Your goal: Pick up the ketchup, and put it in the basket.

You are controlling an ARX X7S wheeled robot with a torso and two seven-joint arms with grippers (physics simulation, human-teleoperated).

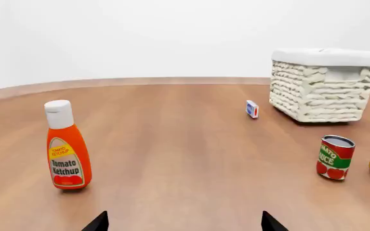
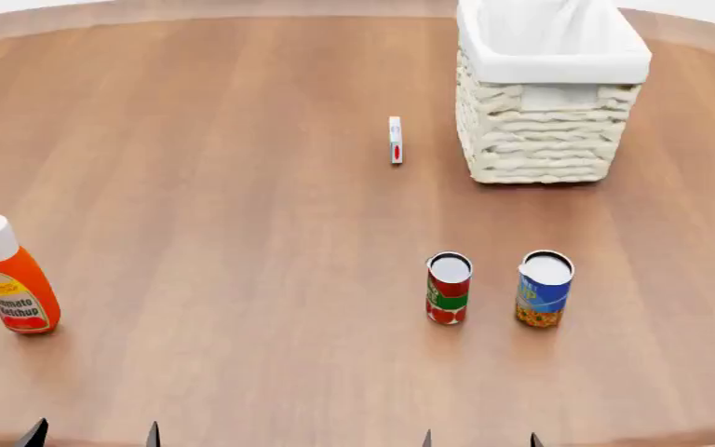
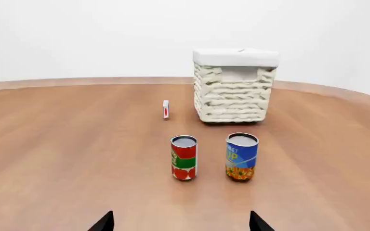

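The ketchup [image 2: 16, 287] is an orange-red squeeze bottle with a white cap, upright at the table's near left; the left wrist view also shows the ketchup [image 1: 67, 147]. The cream wicker basket [image 2: 544, 126] with a white liner stands at the far right, and the basket [image 1: 320, 89] shows in the left wrist view, the basket [image 3: 233, 91] in the right wrist view. My left gripper [image 2: 93, 436] is open at the near edge, just right of the bottle and short of it. My right gripper [image 2: 479, 440] is open, in front of the cans. Both hold nothing.
A red-green can [image 2: 449, 288] and a blue can [image 2: 544, 288] stand side by side between my right gripper and the basket. A small white, blue and red box [image 2: 395, 140] stands left of the basket. The round wooden table [image 2: 234, 186] curves away at the back.
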